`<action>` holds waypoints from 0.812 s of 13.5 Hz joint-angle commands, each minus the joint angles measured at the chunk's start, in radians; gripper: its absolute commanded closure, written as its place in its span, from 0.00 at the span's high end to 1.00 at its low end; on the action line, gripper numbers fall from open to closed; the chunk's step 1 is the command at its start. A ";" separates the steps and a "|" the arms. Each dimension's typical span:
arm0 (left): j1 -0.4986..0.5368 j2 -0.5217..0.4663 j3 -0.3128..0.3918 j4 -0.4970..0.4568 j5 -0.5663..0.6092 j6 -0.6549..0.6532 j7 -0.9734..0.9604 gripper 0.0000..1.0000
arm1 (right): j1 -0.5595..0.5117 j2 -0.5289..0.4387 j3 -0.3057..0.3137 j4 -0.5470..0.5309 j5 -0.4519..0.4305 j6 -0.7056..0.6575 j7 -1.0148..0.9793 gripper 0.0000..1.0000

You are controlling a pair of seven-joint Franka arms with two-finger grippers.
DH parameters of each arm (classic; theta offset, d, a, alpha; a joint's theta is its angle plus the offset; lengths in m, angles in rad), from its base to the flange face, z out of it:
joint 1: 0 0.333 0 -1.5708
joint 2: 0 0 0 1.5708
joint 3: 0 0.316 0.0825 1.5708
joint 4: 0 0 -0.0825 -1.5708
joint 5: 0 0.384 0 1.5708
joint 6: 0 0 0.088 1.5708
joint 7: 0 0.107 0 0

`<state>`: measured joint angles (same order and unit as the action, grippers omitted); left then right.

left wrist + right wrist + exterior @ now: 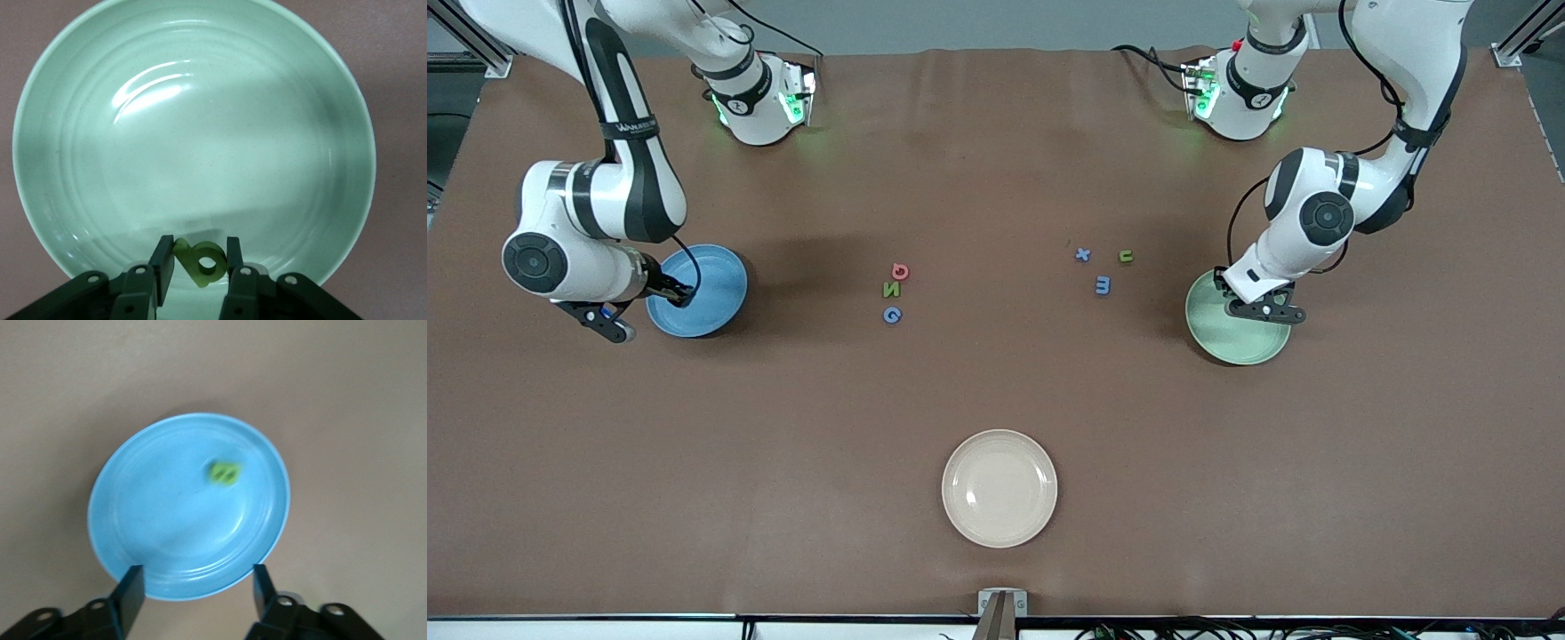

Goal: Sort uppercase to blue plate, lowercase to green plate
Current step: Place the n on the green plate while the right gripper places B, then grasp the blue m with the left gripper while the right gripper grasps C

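Left hand (197,267): over green plate (80,133), opening around green p (200,260), letting it drop into lowercase plate.
Right hand (198,587): over rim of blue plate (133,520), fingers spread, empty; green B (225,473) in plate, apparently just delivered.
Capitals on desk (996,382), mid-desk: red letter (901,271), N (892,289), G (892,314).
Lowercase on desk, nearer green plate: x (1082,254), u (1126,256), m (1103,284).
Cream plate (1000,488): nearest camera, unused.

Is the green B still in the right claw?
No: the right claw is open over the blue plate, and the green B lies in the plate.
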<state>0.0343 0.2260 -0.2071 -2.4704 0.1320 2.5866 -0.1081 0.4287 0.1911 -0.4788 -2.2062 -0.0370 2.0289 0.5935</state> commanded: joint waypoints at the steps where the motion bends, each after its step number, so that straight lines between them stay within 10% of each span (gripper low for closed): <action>1: 0.000 -0.017 -0.008 -0.002 0.014 0.012 0.008 0.79 | 0.043 -0.016 0.011 -0.009 0.098 0.007 0.075 1.00; 11: -0.062 0.028 -0.273 0.122 0.011 -0.003 -0.442 0.93 | 0.487 0.137 0.012 0.034 0.369 0.379 0.522 1.00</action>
<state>0.0031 0.2090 -0.4633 -2.3926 0.1320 2.5924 -0.4463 0.8825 0.2691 -0.4519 -2.2011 0.2479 2.3683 1.1118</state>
